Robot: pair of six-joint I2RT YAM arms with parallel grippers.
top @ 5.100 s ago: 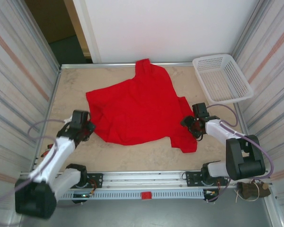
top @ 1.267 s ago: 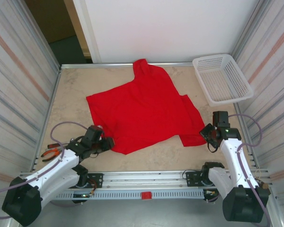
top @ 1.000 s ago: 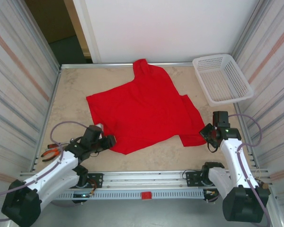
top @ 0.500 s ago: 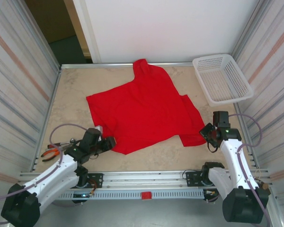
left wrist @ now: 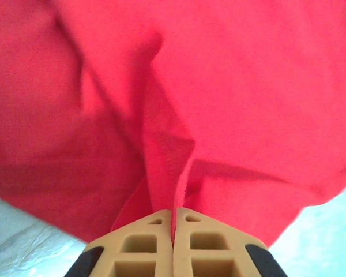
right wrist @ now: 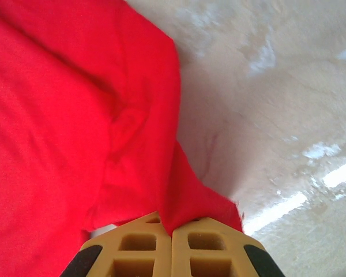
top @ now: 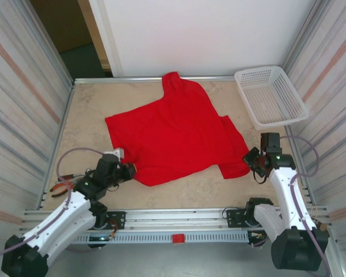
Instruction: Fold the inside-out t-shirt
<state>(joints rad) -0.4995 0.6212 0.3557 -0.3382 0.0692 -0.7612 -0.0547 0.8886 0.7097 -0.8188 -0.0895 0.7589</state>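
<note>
On table [top: 86, 115], one t-shirt [top: 173, 133], one basket [top: 271, 98]

Bright, even light; soft-edged wrist views.

From above, the white far wall [top: 207, 34] is nearly blown out, the table [top: 86, 115] is evenly lit, the t-shirt [top: 173, 133] throws only a thin shadow along its near edge, and the side panels [top: 23, 104] splay outward at the frame edges. The left wrist view is soft, its folds darkly shaded and the table tinted pale blue; the right wrist view shows white glare streaks on the tabletop at the right.
</note>
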